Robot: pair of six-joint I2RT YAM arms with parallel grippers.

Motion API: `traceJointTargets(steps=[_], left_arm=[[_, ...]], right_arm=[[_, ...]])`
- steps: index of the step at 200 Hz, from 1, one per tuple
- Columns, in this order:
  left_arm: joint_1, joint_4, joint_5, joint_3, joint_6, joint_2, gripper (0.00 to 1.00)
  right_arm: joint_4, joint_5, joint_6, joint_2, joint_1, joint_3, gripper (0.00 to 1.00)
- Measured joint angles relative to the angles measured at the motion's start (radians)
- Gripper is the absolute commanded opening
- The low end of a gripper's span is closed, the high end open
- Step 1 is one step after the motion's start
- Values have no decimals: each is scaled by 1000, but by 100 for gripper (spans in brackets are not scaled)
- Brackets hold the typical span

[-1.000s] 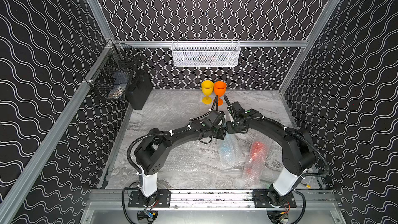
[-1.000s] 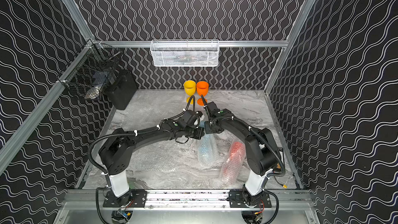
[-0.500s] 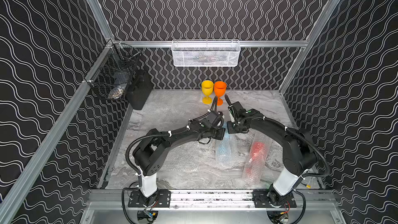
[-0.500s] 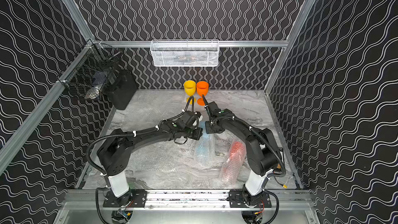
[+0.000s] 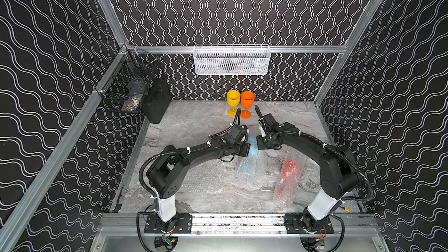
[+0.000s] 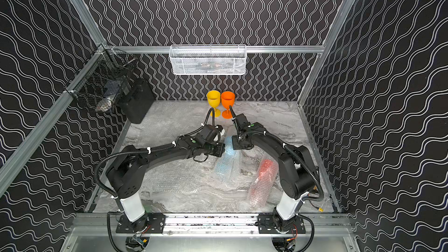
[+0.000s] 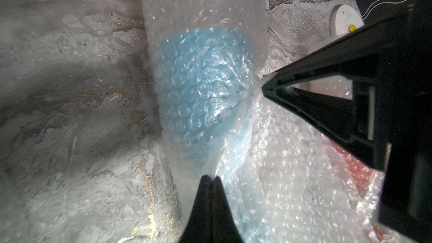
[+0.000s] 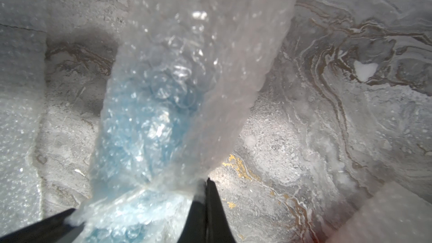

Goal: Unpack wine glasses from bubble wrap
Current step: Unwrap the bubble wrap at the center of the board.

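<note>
The bubble wrap (image 5: 245, 168) around the light blue glass (image 7: 198, 85) lies near-to-far, left jaws clamped on its left side, right jaws on its right.

Clear glossy plastic bubble wrap (image 7: 201, 85); matt marbled tabletop (image 7: 70, 90); white metal mesh basket (image 5: 231, 65)

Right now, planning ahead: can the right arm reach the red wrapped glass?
Probably not yet: its hand is shut on the blue glass's bubble wrap. Nothing else blocks the red bundle.

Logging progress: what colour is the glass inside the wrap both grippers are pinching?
Light blue glass, clearest in the left wrist view.
</note>
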State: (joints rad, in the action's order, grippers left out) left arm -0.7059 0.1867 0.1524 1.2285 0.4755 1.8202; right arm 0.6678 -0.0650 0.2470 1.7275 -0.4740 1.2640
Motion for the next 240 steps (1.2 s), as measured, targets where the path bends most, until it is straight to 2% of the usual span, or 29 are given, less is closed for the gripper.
traceJointTargets(steps=[140,199,215,240], left_arm=[[26,30,-38,-37,-3,-36,0],[26,27,-24,-38,-2,-36,0],[26,27,-21,-32,-2,-35,5],[26,28,-22,-30,-2,-34,6]], right_arm=[[-4,-23,7,0,13,-6,2],[-19,1,15,-22,66,-15,2],[-23,11,22,-29,76,-17,2],[-26,19,24,-39,91,-20,3]])
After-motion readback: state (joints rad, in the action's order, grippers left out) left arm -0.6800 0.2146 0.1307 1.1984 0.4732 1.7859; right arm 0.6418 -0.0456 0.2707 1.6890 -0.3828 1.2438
